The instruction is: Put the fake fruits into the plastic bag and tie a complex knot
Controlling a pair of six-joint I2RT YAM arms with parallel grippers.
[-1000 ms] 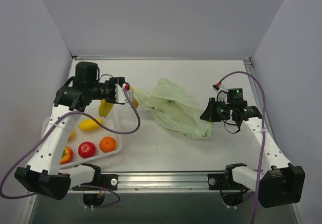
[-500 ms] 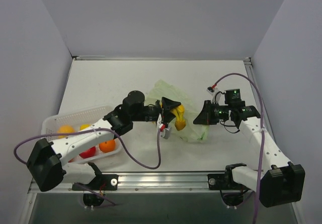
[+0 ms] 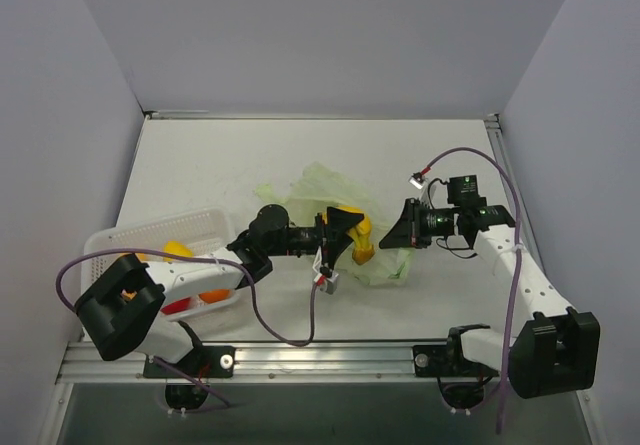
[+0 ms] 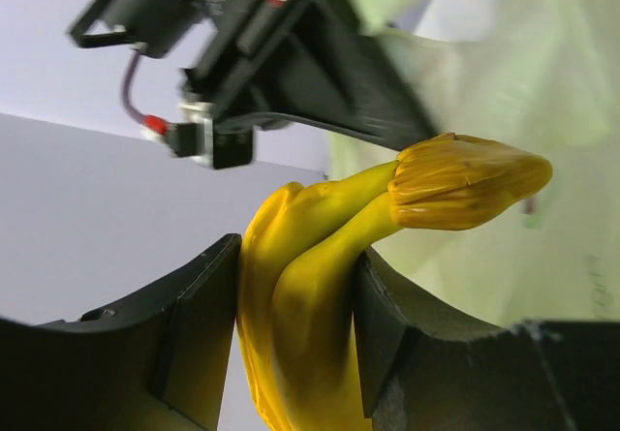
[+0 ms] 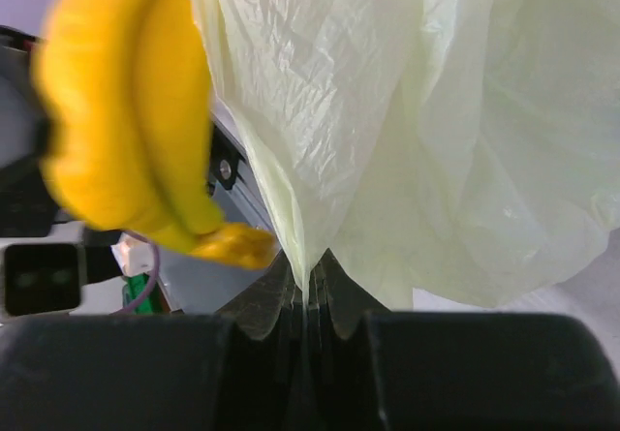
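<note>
Clamps a bunch of glossy yellow bananas [image 4: 310, 257] between the matte black jaws of the left gripper [image 3: 345, 227], the curved bodies squeezed tight and the ribbed, brownish-yellow stem end poking out past the fingertips. Holds them at the edge of the plastic bag [image 5: 436, 111], right against its thin, crinkled, translucent pale green film. Pinches an edge of that film with the right gripper [image 5: 308, 291], jaws pressed together on a narrow fold, the sheet fanning away from the pinch in fine creases. Leaves the rest of the bag slumped in a loose, wrinkled heap on the smooth white table [image 3: 200, 165], mid-table between the two grippers. Shows, at the near left, a white perforated basket [image 3: 150, 233] holding a smooth yellow fruit [image 3: 177, 250], a round orange [image 3: 212, 293] and a red piece [image 3: 175, 306], the last two partly hidden.
</note>
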